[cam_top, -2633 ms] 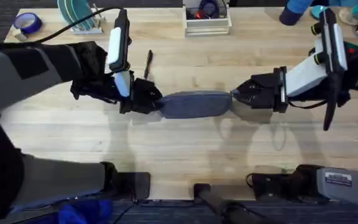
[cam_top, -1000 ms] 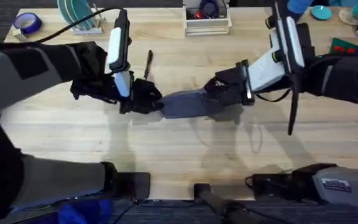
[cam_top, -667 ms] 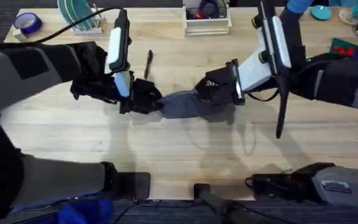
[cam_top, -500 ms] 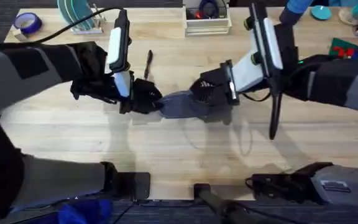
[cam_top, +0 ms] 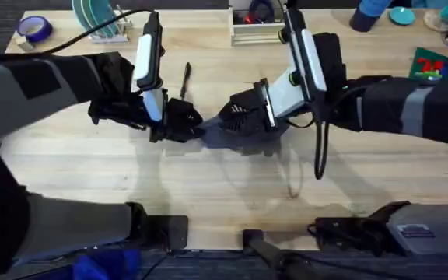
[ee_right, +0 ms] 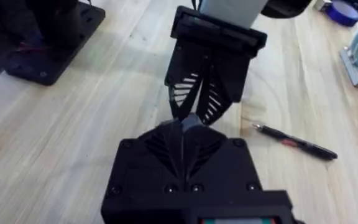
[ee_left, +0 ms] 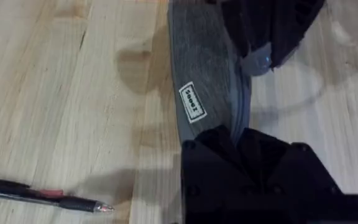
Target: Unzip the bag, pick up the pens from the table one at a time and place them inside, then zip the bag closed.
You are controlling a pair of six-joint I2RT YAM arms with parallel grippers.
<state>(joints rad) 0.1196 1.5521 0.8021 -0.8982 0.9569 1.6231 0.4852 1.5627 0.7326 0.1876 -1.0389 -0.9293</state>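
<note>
Blue-grey bag (cam_top: pixel 243 136) mid-tabletop: right tool (cam_top: pixel 225 117) pinching zipper pull, dragged along to left tool (cam_top: pixel 191 126) clamping bag end. Unzipped; pen (cam_top: pixel 185 80) next.

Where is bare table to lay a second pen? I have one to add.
The wide strip of table between the bag and the arm bases is bare. The middle is crowded: both grippers meet at the bag, with the pen just behind the left gripper.

Blue tape roll (cam_top: pixel 34 29), white tray (cam_top: pixel 260 29)
</note>
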